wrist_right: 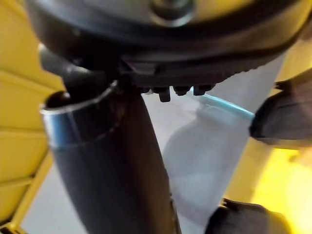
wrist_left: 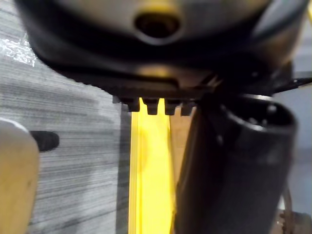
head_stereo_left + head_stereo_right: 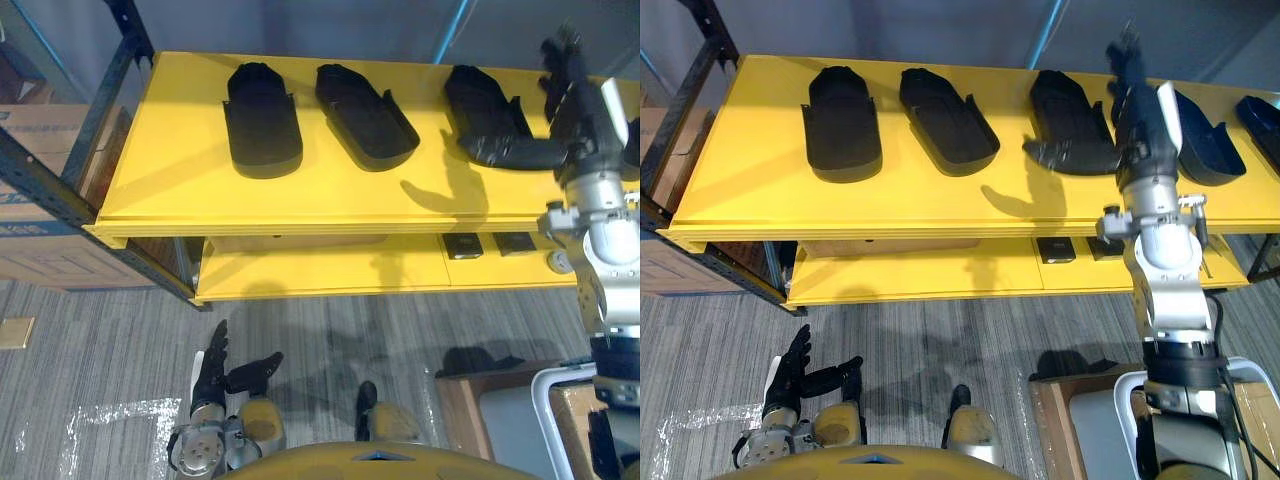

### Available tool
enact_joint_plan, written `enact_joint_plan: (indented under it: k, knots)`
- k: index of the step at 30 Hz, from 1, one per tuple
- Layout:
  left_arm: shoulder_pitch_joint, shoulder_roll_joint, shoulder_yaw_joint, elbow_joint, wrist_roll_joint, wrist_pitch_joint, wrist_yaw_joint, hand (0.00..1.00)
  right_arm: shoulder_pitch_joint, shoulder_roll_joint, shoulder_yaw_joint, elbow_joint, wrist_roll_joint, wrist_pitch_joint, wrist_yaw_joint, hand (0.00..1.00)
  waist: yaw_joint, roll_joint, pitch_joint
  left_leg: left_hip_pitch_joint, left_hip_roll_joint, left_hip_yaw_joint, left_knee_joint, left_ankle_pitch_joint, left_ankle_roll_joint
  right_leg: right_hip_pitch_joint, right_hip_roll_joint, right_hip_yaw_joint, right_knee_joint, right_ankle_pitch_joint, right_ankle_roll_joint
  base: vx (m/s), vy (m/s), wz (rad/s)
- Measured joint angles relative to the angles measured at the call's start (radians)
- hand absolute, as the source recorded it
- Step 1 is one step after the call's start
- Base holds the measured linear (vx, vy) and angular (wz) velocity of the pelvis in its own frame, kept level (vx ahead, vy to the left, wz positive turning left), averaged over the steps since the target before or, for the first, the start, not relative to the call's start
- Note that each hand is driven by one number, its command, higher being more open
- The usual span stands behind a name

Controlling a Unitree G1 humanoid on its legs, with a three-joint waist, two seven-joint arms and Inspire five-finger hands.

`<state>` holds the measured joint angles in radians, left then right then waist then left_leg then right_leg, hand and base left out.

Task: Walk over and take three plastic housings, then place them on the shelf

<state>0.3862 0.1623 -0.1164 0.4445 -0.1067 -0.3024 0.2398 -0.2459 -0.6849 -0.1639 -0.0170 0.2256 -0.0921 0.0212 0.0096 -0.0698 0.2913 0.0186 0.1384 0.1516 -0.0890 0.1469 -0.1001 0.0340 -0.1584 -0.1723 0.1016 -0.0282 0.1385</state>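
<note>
Three black plastic housings lie in a row on the yellow shelf: one on the left, one in the middle and one on the right. Two more dark housings lie further right. My right hand is raised over the shelf beside the right housing, fingers straight and pointing away, thumb stretched across that housing's near end. It holds nothing. My left hand hangs low near the carpet, open and empty.
A dark metal shelf frame and cardboard boxes stand at the left. The lower yellow shelf carries small dark square parts. A brown box sits on the floor at the lower right.
</note>
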Motion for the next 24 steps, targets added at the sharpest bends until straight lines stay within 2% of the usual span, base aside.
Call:
enact_joint_plan:
  k: [4,9,14,19,24]
  knots:
    - [0.000,0.000,-0.001,0.002,0.000,0.000,0.010,1.00,0.034,0.000,0.000,0.000,-0.179,-0.026,0.000,1.00,-0.005,-0.002,-0.005,-0.006,0.008,0.005,0.000,-0.002,-0.003,-0.011,0.008,0.008,0.000,0.000,-0.002,0.00,-0.009,-0.05]
    - [-0.001,0.003,0.005,0.009,-0.001,-0.002,0.019,1.00,0.035,-0.003,0.011,-0.002,-0.261,-0.082,0.004,1.00,-0.006,-0.005,-0.010,-0.010,0.008,0.004,0.003,-0.003,-0.003,-0.015,0.008,0.008,0.003,0.000,-0.002,0.00,-0.003,0.01]
    - [-0.001,0.004,0.011,0.012,-0.001,-0.002,0.019,1.00,0.035,-0.067,0.090,-0.001,-0.307,-0.172,0.011,1.00,-0.004,-0.005,-0.010,-0.011,0.007,0.000,0.003,-0.004,-0.003,-0.015,0.007,0.004,0.006,-0.003,-0.006,0.00,-0.002,0.01]
    - [-0.005,0.014,0.013,0.016,-0.001,-0.002,0.018,1.00,0.033,-0.130,0.169,0.001,-0.432,-0.252,0.006,1.00,0.009,-0.005,-0.009,-0.015,0.008,-0.015,0.003,-0.004,-0.002,-0.015,0.007,-0.013,0.017,-0.009,-0.011,-0.01,-0.009,0.07]
    - [-0.005,0.025,0.014,0.016,-0.002,-0.002,0.017,1.00,-0.020,-0.143,0.250,0.027,-0.466,-0.274,0.005,1.00,0.020,-0.007,-0.008,-0.028,0.007,-0.030,0.003,0.000,0.003,-0.018,0.006,-0.026,0.019,-0.011,-0.013,-0.02,-0.003,0.10]
